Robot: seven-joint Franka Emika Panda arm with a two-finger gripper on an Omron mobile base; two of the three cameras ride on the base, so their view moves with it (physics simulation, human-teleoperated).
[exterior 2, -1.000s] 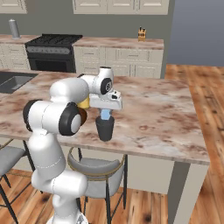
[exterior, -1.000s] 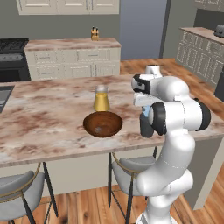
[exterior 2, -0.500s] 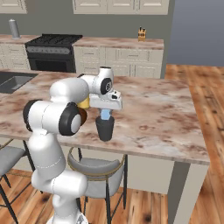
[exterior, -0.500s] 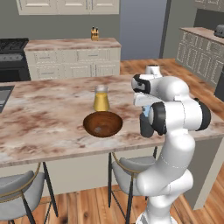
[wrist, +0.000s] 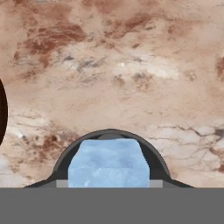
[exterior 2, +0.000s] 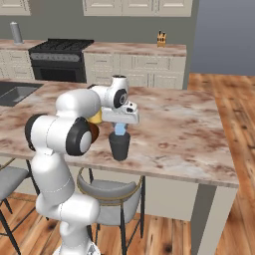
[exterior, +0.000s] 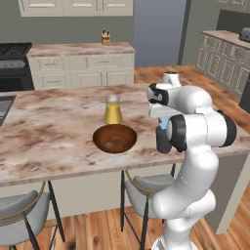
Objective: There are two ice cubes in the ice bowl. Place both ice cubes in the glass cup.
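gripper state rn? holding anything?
Gripper: shut on the light-blue ice cube, held right above the glass cup.

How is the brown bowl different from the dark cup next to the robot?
The ice bowl is wide, shallow and reddish-brown; the glass cup is narrow, tall and dark grey. The bowl sits away from the gripper, while the cup stands right under it, below a pale blue ice cube. Both are round, open on top, standing on the marble counter.

cup mouth: glass cup opening blocked by ice cube | right: bare counter
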